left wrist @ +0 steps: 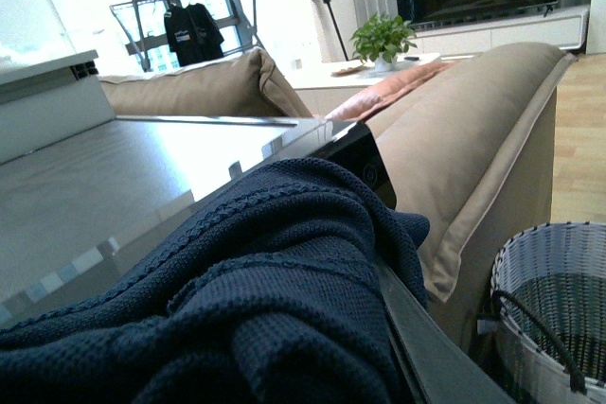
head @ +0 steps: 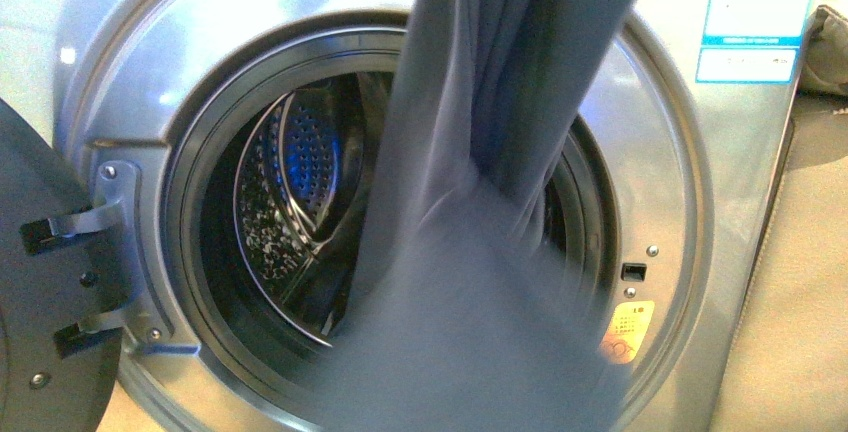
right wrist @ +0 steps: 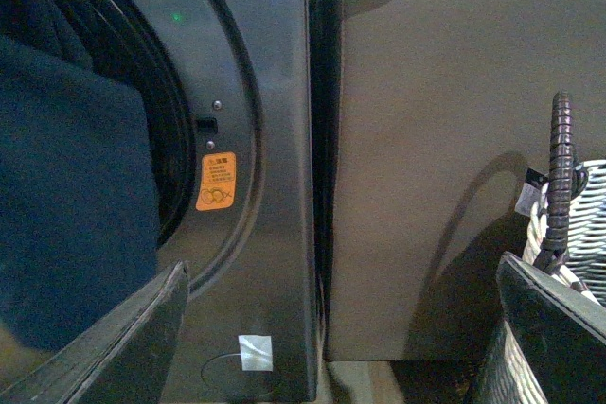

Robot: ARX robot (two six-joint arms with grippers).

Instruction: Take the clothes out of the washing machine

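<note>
The dark navy clothes hang from above in a long fold across the round mouth of the grey washing machine. Their lower end is blurred. Behind them I see the perforated steel drum. In the left wrist view the knitted navy clothes fill the foreground over the machine's top. They cover my left gripper's jaws, which are shut on them. My right gripper is open and empty, low in front of the machine's right front edge. The clothes hang just beside one of its fingers.
The machine's door stands open at the left. A grey-and-white woven basket with a dark handle sits on the floor right of the machine, against a beige sofa. Beyond are a plant and a drying rack.
</note>
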